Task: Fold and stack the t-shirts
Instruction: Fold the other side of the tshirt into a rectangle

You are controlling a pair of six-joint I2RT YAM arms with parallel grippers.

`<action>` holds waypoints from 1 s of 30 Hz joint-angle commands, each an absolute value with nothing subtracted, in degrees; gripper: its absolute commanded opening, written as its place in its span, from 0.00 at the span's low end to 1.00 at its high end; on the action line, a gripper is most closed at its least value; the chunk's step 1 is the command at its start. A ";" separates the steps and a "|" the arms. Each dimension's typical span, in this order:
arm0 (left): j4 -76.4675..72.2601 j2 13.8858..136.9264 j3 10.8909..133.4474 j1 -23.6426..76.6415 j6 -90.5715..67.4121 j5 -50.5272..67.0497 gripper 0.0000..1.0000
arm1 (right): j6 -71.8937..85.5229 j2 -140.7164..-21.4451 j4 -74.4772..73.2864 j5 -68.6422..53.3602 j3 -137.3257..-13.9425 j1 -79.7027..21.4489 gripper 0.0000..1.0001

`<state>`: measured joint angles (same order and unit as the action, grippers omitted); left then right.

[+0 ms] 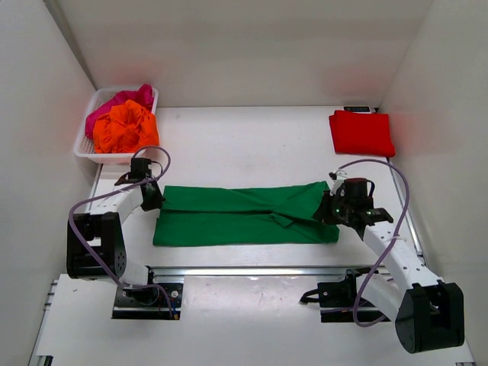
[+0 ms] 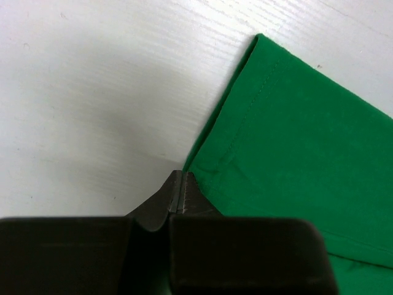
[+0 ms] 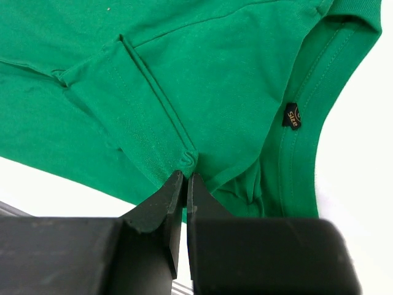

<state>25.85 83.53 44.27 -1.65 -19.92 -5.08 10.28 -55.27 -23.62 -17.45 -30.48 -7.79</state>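
A green t-shirt [image 1: 244, 213] lies folded lengthwise into a long band across the middle of the table. My left gripper [image 1: 155, 200] is shut on its left edge; the left wrist view shows the jaws [image 2: 182, 175] closed at the hem of the green t-shirt [image 2: 295, 141]. My right gripper [image 1: 329, 210] is shut on a fold of the shirt at its right end; the right wrist view shows the fingertips [image 3: 186, 175] pinching bunched green fabric [image 3: 184, 92] near the collar and label [image 3: 291, 115]. A folded red t-shirt [image 1: 361, 132] lies at the back right.
A white basket [image 1: 85, 143] at the back left holds crumpled orange [image 1: 126, 127] and pink [image 1: 118, 101] shirts. White walls enclose the table on three sides. A metal rail [image 1: 252, 270] runs along the near table edge.
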 commanded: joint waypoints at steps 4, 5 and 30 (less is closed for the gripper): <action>26.72 79.02 43.51 -1.84 -19.34 -4.84 0.00 | 10.20 -53.35 -23.73 -16.53 -30.15 -6.95 0.00; 26.89 78.84 42.90 -1.50 -19.25 -5.27 0.00 | 10.20 -53.35 -24.08 -16.96 -30.15 -6.86 0.00; 25.84 78.49 41.57 -0.97 -20.04 -1.58 0.42 | 22.15 -54.05 -31.29 -14.23 -28.83 -14.15 0.00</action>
<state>27.18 80.82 41.60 -1.28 -19.70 -3.55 20.18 -54.96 -30.20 -13.85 -29.54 -13.45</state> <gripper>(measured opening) 0.370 0.020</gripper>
